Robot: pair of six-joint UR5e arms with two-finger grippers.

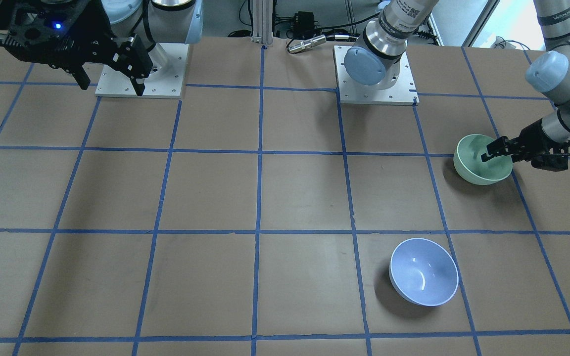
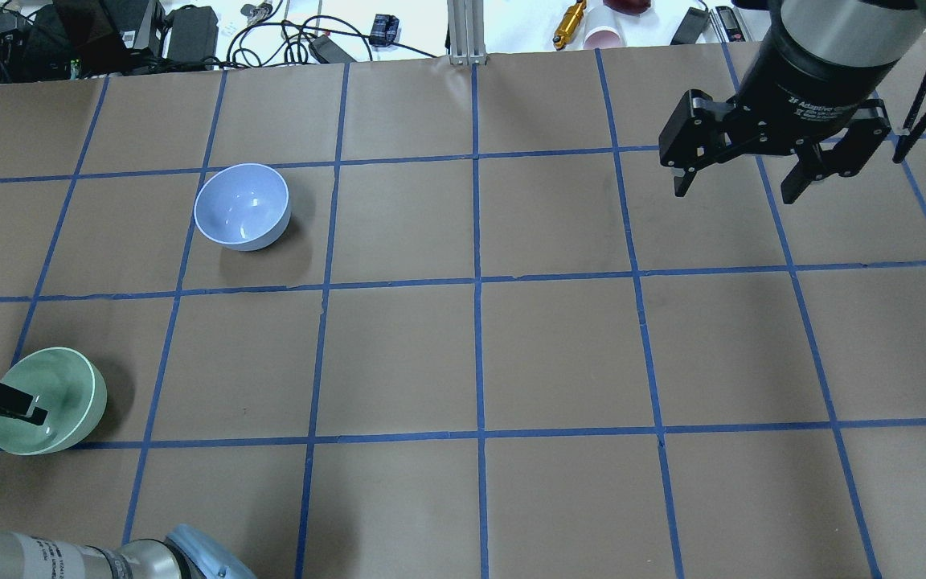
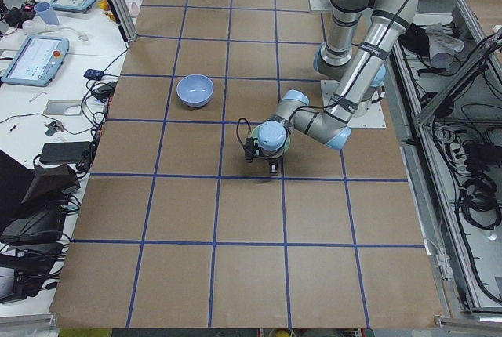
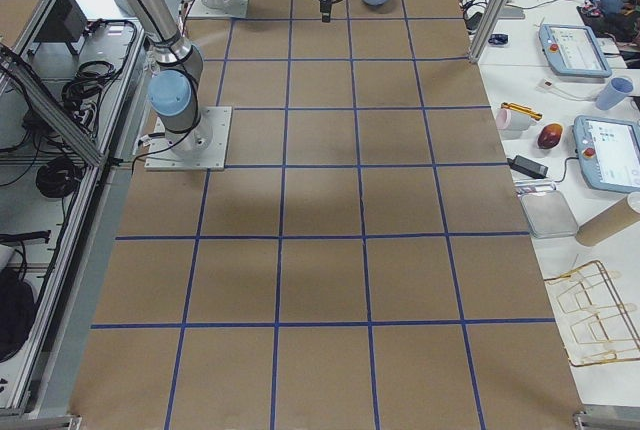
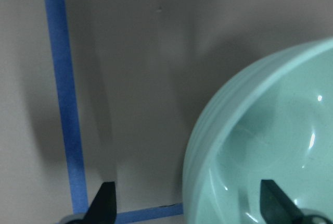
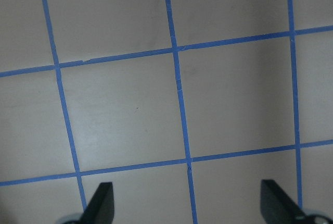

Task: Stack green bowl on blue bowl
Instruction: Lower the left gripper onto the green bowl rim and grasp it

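Observation:
The pale mint-green bowl [image 1: 478, 168] stands upright on the table near my left side; it also shows in the overhead view [image 2: 61, 386]. My left gripper [image 1: 488, 154] is open and straddles its rim. In the left wrist view [image 5: 190, 203] one fingertip [image 5: 276, 200] is inside the green bowl [image 5: 270, 146] and the other is outside over the table. The periwinkle-blue bowl [image 1: 423, 272] stands upright and empty about one grid square farther out [image 2: 242, 205]. My right gripper [image 2: 740, 173] is open and empty, high over the far right of the table.
The brown table [image 2: 479, 354] carries a blue tape grid. The arm bases stand on white plates [image 1: 376, 79]. Cables, chargers and a pink cup [image 2: 604, 36] lie beyond the far table edge. Tablets and tools sit on a side bench [image 4: 590, 140].

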